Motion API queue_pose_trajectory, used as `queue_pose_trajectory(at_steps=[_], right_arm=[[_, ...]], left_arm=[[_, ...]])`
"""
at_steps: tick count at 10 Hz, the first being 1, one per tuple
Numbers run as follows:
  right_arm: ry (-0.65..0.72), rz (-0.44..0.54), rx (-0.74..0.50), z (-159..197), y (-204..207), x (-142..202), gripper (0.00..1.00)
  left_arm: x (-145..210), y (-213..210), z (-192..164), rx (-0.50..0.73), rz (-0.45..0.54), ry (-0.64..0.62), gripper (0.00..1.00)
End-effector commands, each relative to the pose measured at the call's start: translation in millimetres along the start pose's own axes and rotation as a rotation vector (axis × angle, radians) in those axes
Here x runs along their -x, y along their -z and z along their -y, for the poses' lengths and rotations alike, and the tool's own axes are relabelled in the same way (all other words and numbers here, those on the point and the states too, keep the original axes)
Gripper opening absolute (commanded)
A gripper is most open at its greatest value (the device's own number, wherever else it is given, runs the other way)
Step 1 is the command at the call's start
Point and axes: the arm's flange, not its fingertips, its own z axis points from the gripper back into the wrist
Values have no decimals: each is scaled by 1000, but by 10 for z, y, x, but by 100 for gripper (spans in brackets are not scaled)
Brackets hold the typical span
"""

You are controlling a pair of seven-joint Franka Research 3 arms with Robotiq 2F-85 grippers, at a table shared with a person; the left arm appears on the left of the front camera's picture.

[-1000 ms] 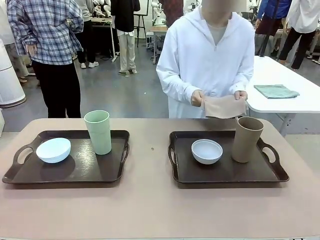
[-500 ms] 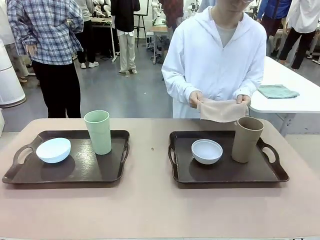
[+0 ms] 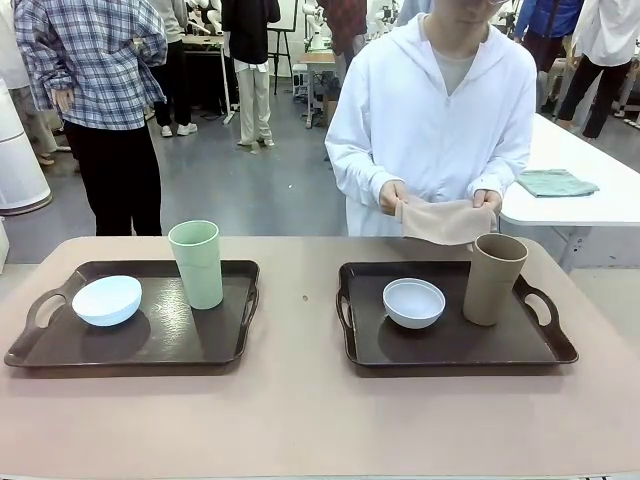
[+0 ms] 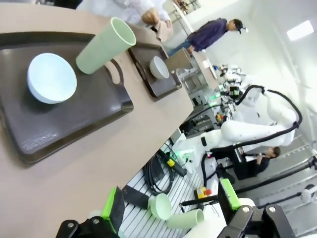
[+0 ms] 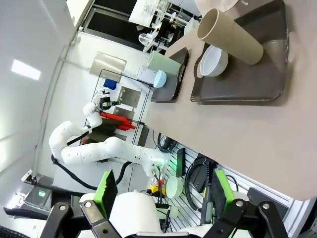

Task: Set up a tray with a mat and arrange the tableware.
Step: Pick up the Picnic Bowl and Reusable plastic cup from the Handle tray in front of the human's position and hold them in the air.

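Gaping wide, left tool (image 4: pixel 169 204) and right tool (image 5: pixel 163 187) touch nothing.

The left tray (image 3: pixel 170 338) carries its bowl (image 3: pixel 107 300) left of its tumbler (image 3: pixel 197 264); so does the right tray (image 3: pixel 485 345).

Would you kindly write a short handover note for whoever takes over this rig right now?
Open and empty: left claw, right claw, both back from the table edge.
On the left tray: pale blue bowl, light green tumbler, upright.
On the right tray: bluish white bowl, tan tumbler, upright.
The person's hands hold a tan mat above that tray's far edge.
Done: tableware sits on bare trays.
Left: lay the mat, probably after clearing a tray, then arrange the tableware.
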Motion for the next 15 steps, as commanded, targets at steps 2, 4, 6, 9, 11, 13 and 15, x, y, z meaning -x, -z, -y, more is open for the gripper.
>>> queue_pose_trajectory(at_steps=[2,4,6,9,11,13,15], right_arm=[[-12,18,-14,-25,-24,14,100],[-13,10,-9,-56,-1,-5,100],[-11,12,1,-63,-18,-6,100],[2,-3,5,-30,2,-1,100],[2,-3,5,-30,2,-1,100],[2,-3,5,-30,2,-1,100],[2,-3,5,-30,2,-1,100]], left_arm=[[45,-102,-23,-2,27,-29,100],[36,-130,20,-21,36,-47,100],[98,-207,40,-34,66,-67,100],[110,-157,18,-59,50,-90,100],[130,-202,-17,-32,60,-59,100],[130,-202,-17,-32,60,-59,100],[130,-202,-17,-32,60,-59,100]])
